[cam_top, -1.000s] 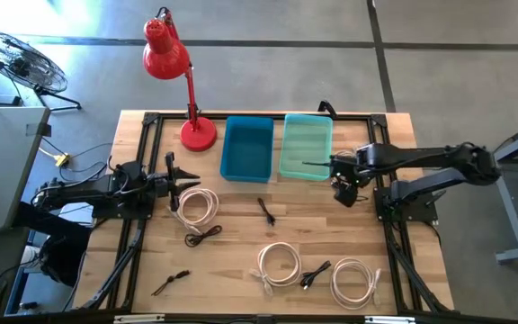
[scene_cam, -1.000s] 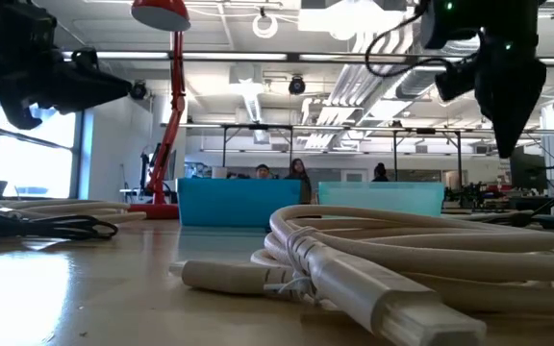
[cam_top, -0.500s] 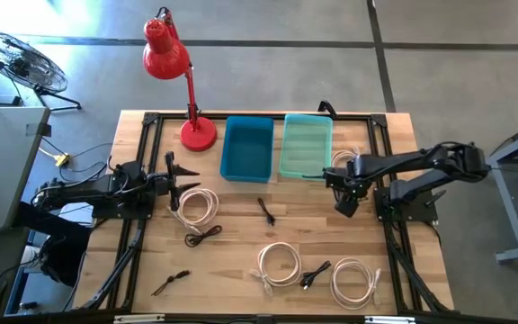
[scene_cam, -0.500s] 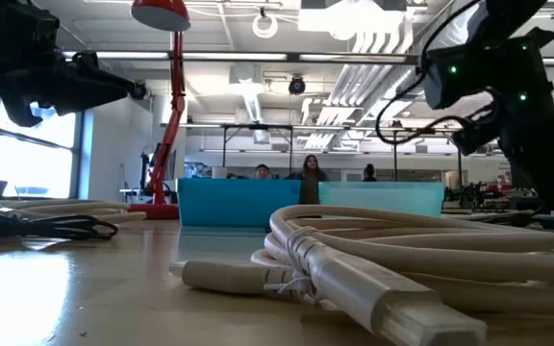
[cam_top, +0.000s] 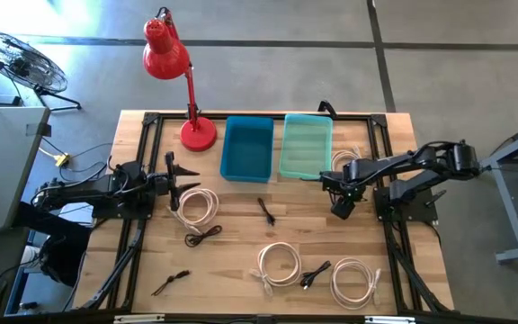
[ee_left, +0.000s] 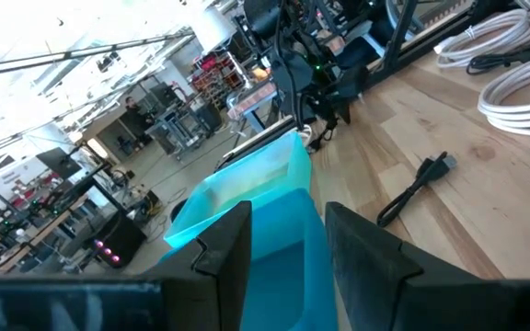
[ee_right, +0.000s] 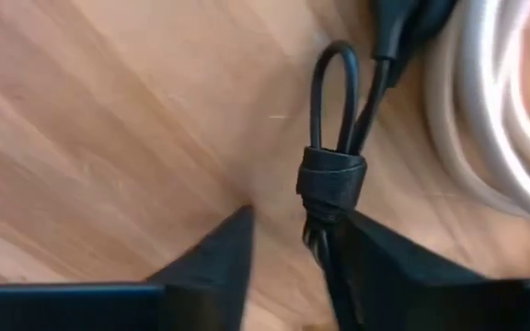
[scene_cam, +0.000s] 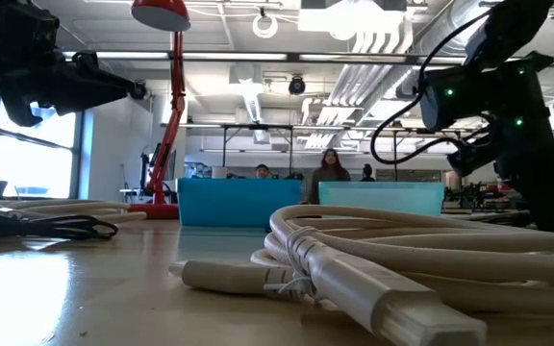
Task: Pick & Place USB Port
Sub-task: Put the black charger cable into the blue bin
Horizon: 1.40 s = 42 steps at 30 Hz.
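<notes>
My right gripper is low over the table, just in front of the teal bin, and its fingers are open. In the right wrist view a black cable bundle with a wrap around its middle lies on the wood between the fingers, close to one of them. In the high view the gripper hides this bundle. A white cable coil lies beside it. My left gripper waits open above the table's left side, next to another white coil. My right gripper comes down from above with a finger on either side of the black bundle's wrapped middle, along its length. The bundle lies flat on the table. Whether a finger touches it, I cannot tell.
A blue bin stands left of the teal one, and a red lamp at the far left. Loose black cables and white coils lie across the wood.
My right gripper has come down from well above the table to its surface and shifted slightly toward the near edge, away from the teal bin. That has uncovered a white coil beside the bin. The left arm has kept still.
</notes>
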Each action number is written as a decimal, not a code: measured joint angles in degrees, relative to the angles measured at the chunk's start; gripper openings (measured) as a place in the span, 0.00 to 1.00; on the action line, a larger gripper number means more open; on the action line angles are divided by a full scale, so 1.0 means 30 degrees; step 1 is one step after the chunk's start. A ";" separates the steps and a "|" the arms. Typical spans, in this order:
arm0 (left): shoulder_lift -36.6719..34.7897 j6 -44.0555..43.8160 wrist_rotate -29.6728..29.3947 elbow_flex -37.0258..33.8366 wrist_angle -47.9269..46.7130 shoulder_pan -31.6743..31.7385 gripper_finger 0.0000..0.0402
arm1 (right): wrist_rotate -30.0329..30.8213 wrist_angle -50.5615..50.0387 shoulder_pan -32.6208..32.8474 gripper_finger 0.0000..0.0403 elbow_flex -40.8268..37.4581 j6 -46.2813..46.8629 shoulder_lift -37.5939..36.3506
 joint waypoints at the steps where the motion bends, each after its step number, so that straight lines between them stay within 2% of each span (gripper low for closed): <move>1: 0.0000 0.0000 0.0003 0.0000 0.0001 0.0000 0.34 | -0.0166 0.0071 0.0000 0.23 0.0014 -0.0002 0.0103; 3: -0.0007 -0.0012 0.0012 0.0000 0.0028 0.0000 0.34 | -0.0380 0.0179 0.0004 0.09 0.0069 -0.0002 0.0246; 5: -0.0004 -0.0066 0.0015 0.0000 0.0062 0.0000 0.34 | -0.0368 0.0213 0.0007 0.03 0.0147 0.0091 0.0250; 13: -0.0007 -0.0998 0.1380 0.0007 0.2670 0.0000 0.34 | -0.0500 -0.0498 0.1299 0.01 0.1526 0.0843 0.0315; 20: -0.0007 -0.1899 0.2085 0.0007 0.4695 -0.0007 0.34 | -0.0448 -0.2392 0.3744 0.01 0.5532 0.1857 0.0286; 23: -0.0007 -0.2605 0.2076 0.0007 0.5732 -0.0007 0.34 | 0.0865 -0.2349 0.4839 0.01 0.7901 0.1359 0.0286; 26: -0.0007 -0.3311 0.2076 0.0038 0.6859 -0.0004 0.34 | 0.3041 -0.2269 0.5706 0.01 1.0252 0.0248 0.0279; 29: 0.0005 -0.4183 0.2026 0.0378 0.6741 -0.0007 0.34 | 0.5352 -0.1726 0.6468 0.00 1.2123 -0.1525 0.0271; 32: 0.0413 -0.5114 0.2293 0.1012 0.6844 -0.0002 0.34 | 0.6827 -0.0732 0.6868 0.00 1.3355 -0.3476 0.0264; 38: 0.2402 -0.4746 0.5121 0.2474 0.6762 -0.0006 0.34 | 0.7664 0.1169 0.6885 0.00 1.3996 -0.6627 0.0257; 42: 0.4337 -0.4503 0.5479 0.3882 0.6591 -0.0007 0.38 | 0.7625 0.1704 0.6696 0.00 1.3996 -0.7485 0.0257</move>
